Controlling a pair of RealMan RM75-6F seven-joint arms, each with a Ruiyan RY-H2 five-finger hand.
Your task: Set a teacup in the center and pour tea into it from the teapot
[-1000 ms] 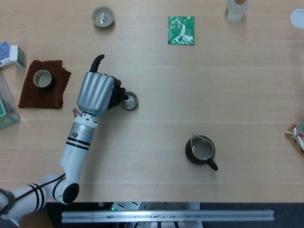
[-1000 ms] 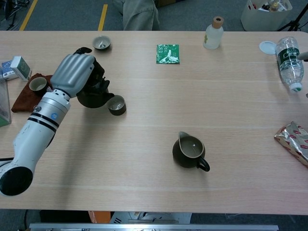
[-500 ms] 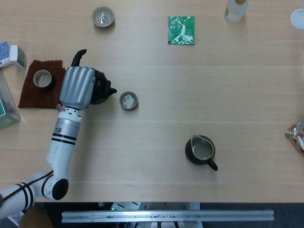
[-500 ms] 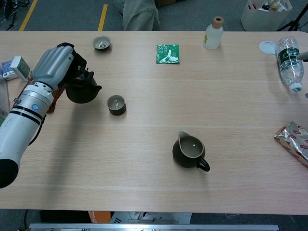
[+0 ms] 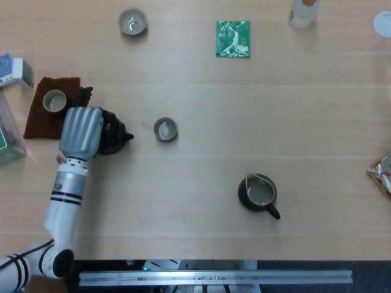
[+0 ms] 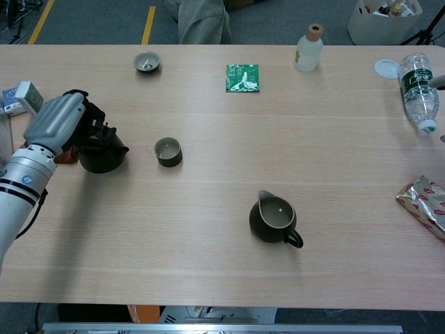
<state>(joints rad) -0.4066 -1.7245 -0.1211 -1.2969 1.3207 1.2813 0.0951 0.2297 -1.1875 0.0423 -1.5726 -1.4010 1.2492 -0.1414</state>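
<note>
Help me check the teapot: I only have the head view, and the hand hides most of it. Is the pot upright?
Observer: Yes. In the chest view the teapot stands upright, its round body showing below the left hand, with the spout pointing toward the teacup.
Operator: Is it lifted, or down on the table?
Observer: It looks lifted, just above the table. The hand grips its top.
Operator: Anything past my right edge?
Observer: A water bottle lies on its side at the far right, just beyond the white cap.
</note>
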